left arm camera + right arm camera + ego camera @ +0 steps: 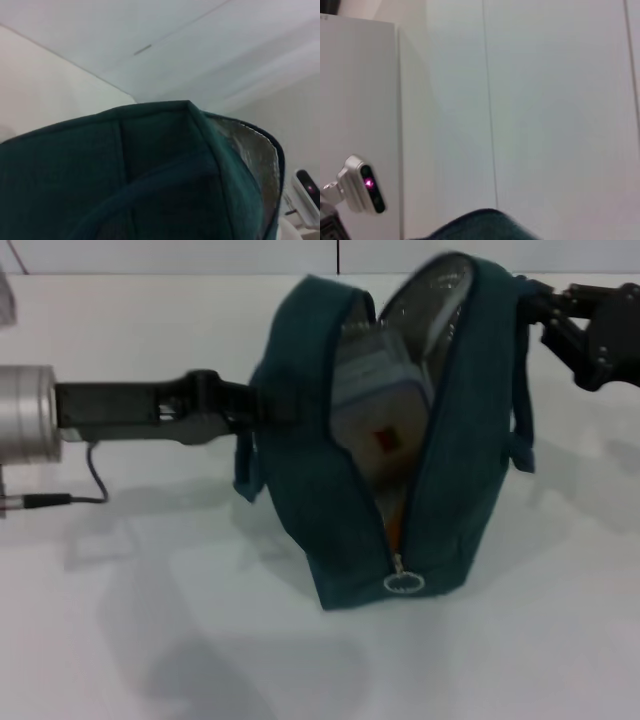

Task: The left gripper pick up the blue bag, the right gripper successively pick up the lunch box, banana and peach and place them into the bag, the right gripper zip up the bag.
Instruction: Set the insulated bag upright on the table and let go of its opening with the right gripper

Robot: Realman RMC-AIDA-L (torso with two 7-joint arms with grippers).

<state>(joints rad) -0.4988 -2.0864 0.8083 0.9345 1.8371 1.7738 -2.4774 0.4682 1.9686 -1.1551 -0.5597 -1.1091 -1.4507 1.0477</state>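
Note:
The blue bag (330, 490) stands upright in the middle of the table, its zipper open and the ring pull (403, 583) low at the near end. Inside, the lunch box (385, 390) leans against the silver lining, red sticker showing. An orange strip of the peach (395, 525) shows low in the opening. The banana is hidden. My left gripper (255, 405) is shut on the bag's left side, where teal fabric (125, 165) fills the left wrist view. My right gripper (540, 315) is at the bag's far upper right edge, beside a handle (522, 410).
White table (150, 620) all around the bag, with the table's far edge and a wall behind. A thin black cable (90, 480) hangs from the left arm. A white device with a pink light (362, 192) shows in the right wrist view.

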